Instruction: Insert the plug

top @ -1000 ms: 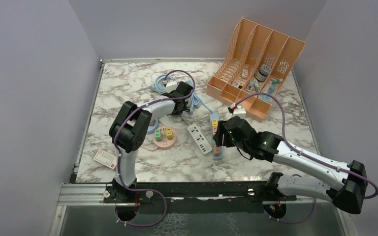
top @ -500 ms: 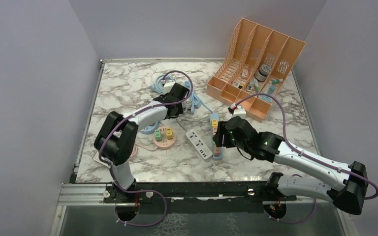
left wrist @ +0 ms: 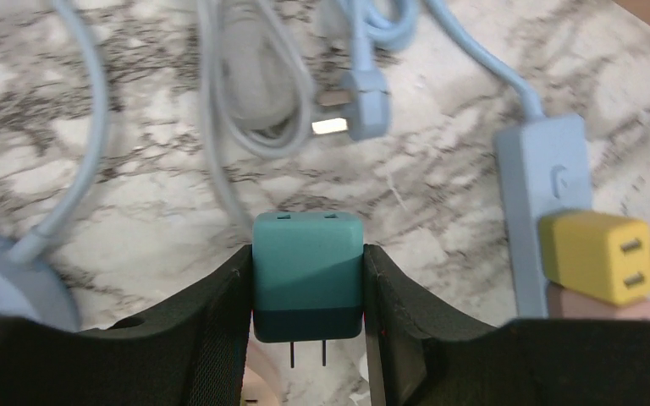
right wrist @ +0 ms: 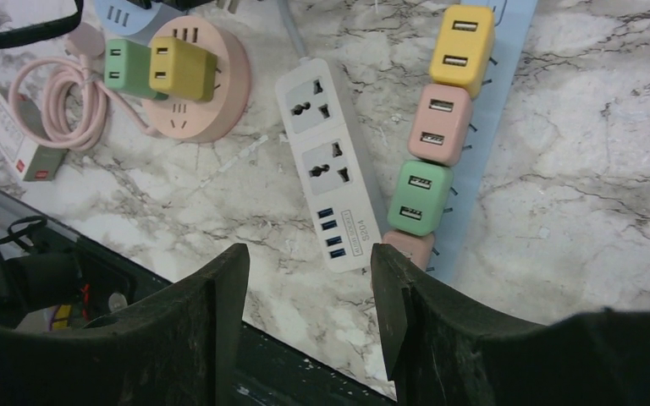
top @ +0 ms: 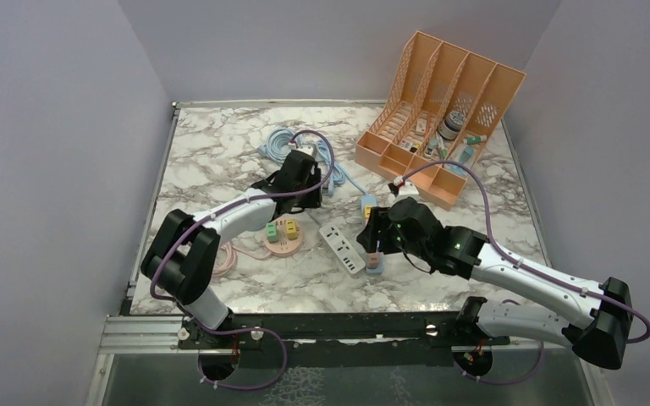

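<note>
My left gripper [left wrist: 306, 252] is shut on a teal plug [left wrist: 307, 271], its two prongs pointing back toward the wrist. It hangs over the marble between the blue cable coil [top: 283, 142] and the round pink socket hub [top: 282, 236]. A white power strip [right wrist: 330, 161] lies in the middle. A blue power strip [right wrist: 484, 144] beside it carries a yellow plug [right wrist: 462, 46], a pink plug [right wrist: 438, 123] and a green plug [right wrist: 419, 197]. My right gripper [right wrist: 309, 254] stands open above the near end of the white strip, with nothing between its fingers.
An orange file organiser [top: 440, 114] stands at the back right. The pink hub [right wrist: 220, 97] holds a green plug [right wrist: 127, 68] and a yellow plug [right wrist: 182, 68]. A coiled pink cable [right wrist: 55, 106] and a small card [right wrist: 17, 144] lie at the left.
My left arm has risen near the blue cable coil, its elbow moving to the left. The right gripper has shifted slightly to the left.
</note>
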Available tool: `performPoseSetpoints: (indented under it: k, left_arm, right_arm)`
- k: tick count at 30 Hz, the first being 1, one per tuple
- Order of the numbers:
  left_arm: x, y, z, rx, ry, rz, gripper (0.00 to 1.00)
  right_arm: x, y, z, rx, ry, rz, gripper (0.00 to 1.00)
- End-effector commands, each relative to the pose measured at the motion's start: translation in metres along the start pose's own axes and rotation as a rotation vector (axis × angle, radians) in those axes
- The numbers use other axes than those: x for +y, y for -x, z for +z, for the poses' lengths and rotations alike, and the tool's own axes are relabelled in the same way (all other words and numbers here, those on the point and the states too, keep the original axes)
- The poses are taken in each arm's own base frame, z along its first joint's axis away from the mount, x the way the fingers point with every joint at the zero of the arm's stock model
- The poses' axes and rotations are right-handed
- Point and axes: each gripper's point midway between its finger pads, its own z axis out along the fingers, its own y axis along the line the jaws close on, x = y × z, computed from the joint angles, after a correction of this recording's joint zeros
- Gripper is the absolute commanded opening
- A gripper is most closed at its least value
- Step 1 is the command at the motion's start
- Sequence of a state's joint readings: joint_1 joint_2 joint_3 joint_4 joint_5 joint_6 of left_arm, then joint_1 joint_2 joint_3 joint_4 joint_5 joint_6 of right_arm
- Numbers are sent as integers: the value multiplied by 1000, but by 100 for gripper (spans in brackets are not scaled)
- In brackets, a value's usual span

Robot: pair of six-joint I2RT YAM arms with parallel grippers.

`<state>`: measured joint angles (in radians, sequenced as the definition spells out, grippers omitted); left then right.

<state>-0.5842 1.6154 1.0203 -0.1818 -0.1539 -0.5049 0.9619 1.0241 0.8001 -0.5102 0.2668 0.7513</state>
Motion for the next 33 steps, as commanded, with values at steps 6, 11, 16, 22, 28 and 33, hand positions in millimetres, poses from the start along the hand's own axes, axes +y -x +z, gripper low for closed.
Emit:
performPoseSetpoints:
  k: [6,11,16,22,28,33]
  left_arm:
    - [-109,14,-69,-229,-682,358,31]
    - [-135,14,-112,-336,-894,473,29]
    - [-153,10,-143,-406,-1044,621,28]
    - [-159,-3,-166,-441,-1162,738,27]
    - [-165,-15,-180,-401,-1261,745,27]
    - [-164,-25,-184,-375,-1301,754,27]
  right_arm:
    - [33,27,-15,-49,100,179,54]
    - [31,37,-29,-102,109,324,54]
    - [36,49,-43,-149,163,442,53]
    - [32,60,-52,-180,138,521,52]
    - [36,58,-45,-164,136,547,51]
    - [37,57,-41,-163,133,559,48]
